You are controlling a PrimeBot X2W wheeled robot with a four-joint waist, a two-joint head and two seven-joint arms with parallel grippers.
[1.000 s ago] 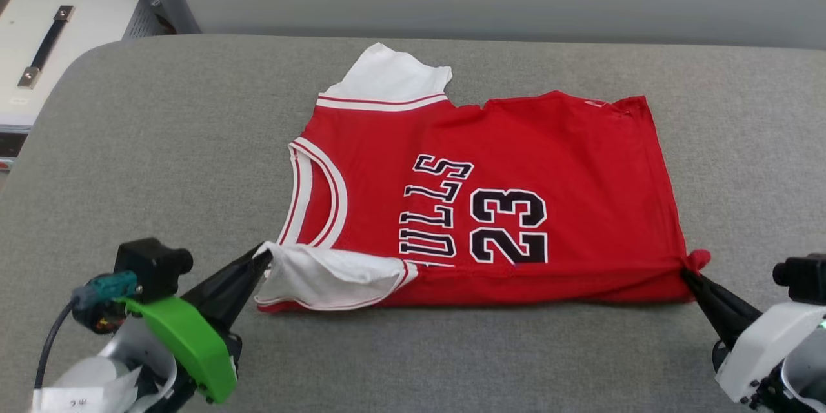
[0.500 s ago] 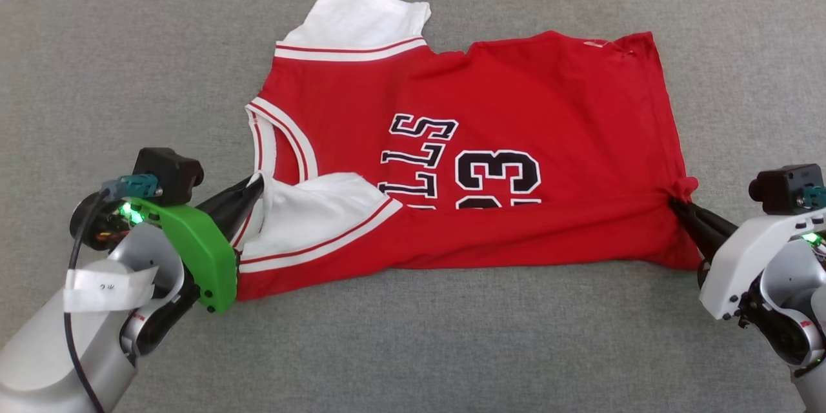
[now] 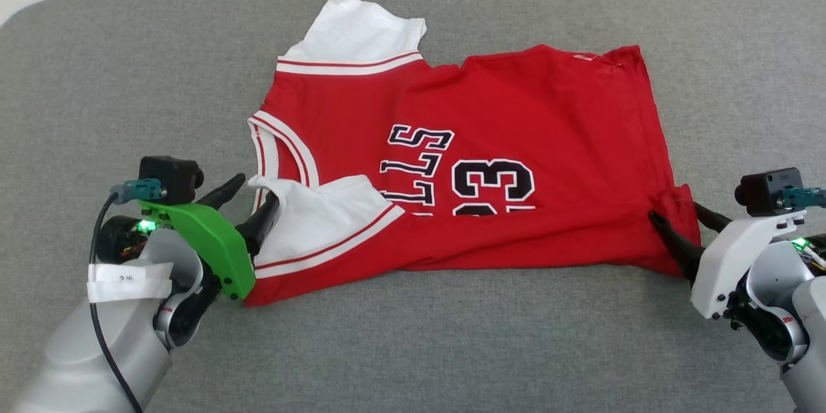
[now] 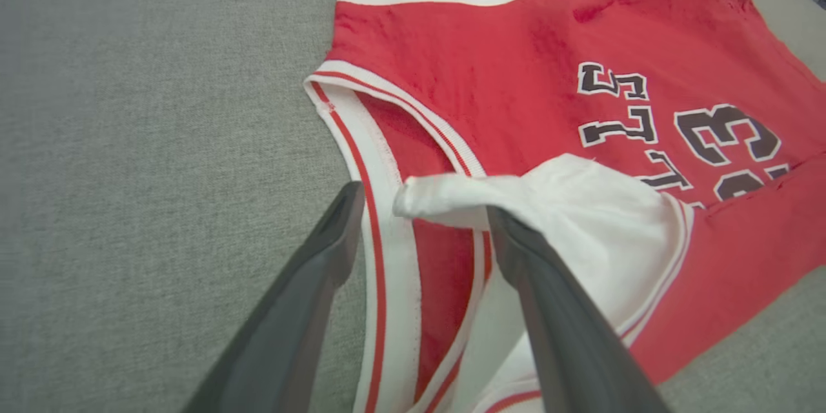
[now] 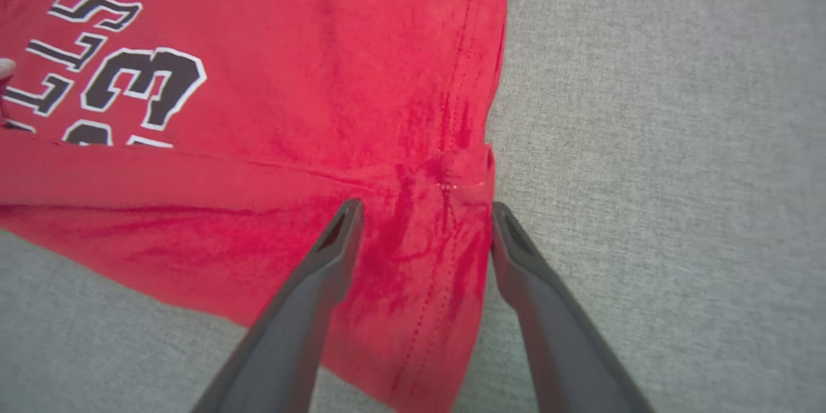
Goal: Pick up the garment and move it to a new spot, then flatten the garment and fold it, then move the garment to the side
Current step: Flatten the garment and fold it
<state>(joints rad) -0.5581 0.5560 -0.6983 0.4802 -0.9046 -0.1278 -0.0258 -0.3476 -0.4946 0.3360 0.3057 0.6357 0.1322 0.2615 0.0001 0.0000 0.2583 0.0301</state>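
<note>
Left gripper [image 3: 257, 188] near left, jaws wide open, nothing held, straddling the tip of the near white sleeve [image 3: 322, 222], which lies flipped inward onto the chest. Right gripper [image 3: 674, 210] near right, jaws wide open too, empty, one finger either side of the hem corner [image 3: 681, 197]. Garment [image 3: 516, 110] lies sideways mid table [image 3: 97, 77], near long edge doubled over, covering the bottom of the number [image 3: 493, 184]. Looks like a first lengthwise fold, grippers at both ends probably to keep the crease straight. Far sleeve [image 3: 355, 26] sticks out unfolded, likely next
</note>
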